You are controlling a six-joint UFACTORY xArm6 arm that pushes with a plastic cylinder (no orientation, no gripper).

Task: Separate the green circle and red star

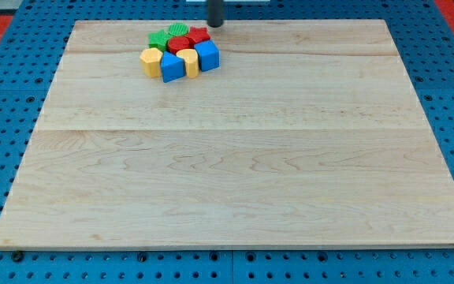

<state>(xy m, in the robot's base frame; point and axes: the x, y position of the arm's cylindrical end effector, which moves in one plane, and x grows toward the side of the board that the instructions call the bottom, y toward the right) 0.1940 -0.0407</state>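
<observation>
Camera view: green circle (179, 31) and red star (199, 35) sat touching at the cluster's top edge, near the board's (235, 158) top. Best bet was wedging between them, slowly (neighbours packed tight). My tip (215, 24) stood upright just right of the star, gripperless, holding nothing.

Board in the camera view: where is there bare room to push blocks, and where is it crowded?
Bare wood runs everywhere below the cluster and to the view's right and left. Crowded only at top centre-left: green circle, red star, blue block and yellow block are packed tight, my tip beside them.
</observation>
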